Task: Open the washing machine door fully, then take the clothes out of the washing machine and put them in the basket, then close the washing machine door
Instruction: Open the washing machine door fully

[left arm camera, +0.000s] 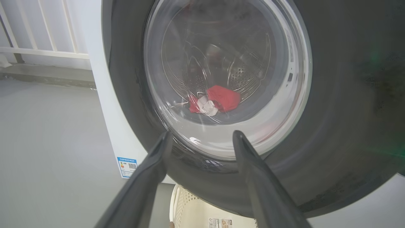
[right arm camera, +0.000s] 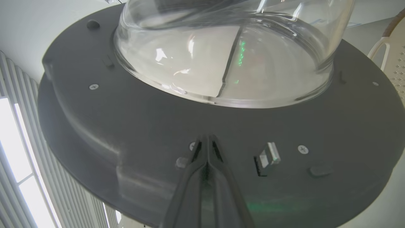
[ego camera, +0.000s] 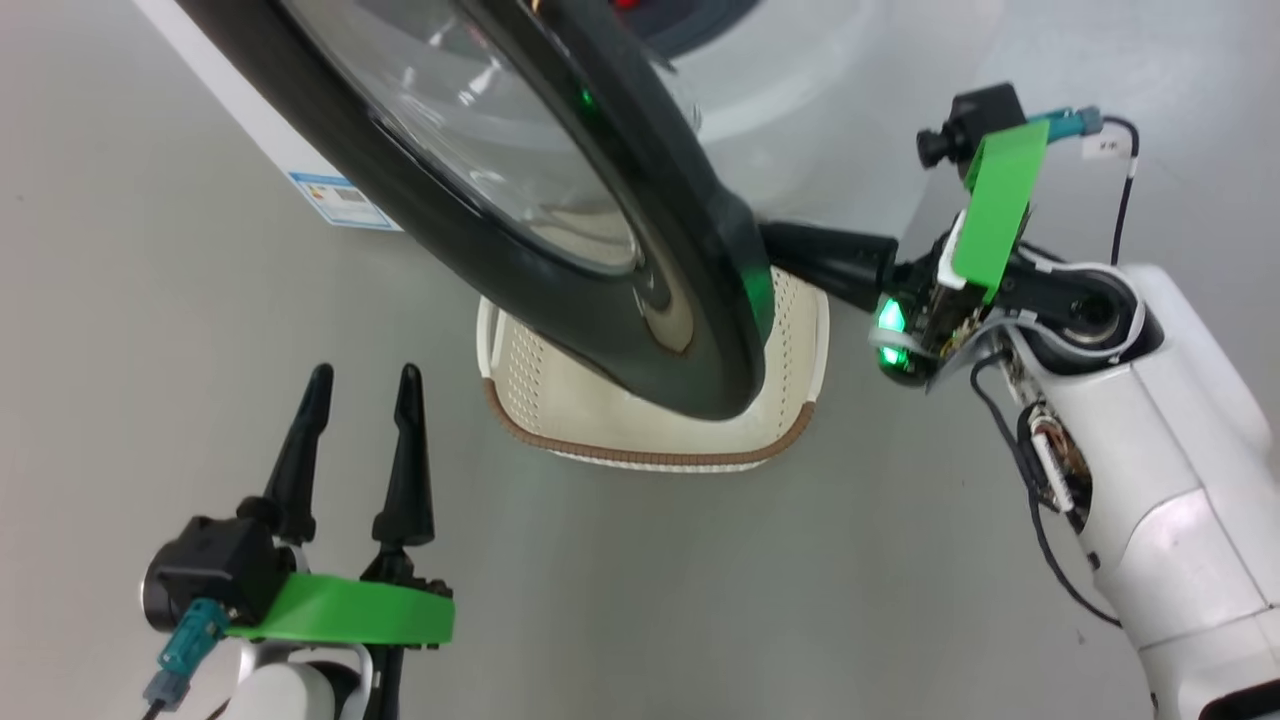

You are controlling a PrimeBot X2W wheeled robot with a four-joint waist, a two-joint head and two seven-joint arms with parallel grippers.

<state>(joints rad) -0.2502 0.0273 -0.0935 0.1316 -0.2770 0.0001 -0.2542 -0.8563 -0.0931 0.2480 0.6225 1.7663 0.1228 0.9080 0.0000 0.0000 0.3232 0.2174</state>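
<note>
A bare grey floor [ego camera: 150,300] runs up to the white washing machine [ego camera: 820,130], whose door [ego camera: 600,330] stands partly swung out, its black rim over the cream basket [ego camera: 640,455] on the floor. The right gripper [right arm camera: 206,139] has its fingers pressed together, empty, tips at the door's inner face beside the latch [right arm camera: 267,158]. The left gripper [ego camera: 365,372] hangs low, fingers apart and holding nothing, and the red and white clothes [left arm camera: 221,98] lie in the drum behind the glass.
</note>
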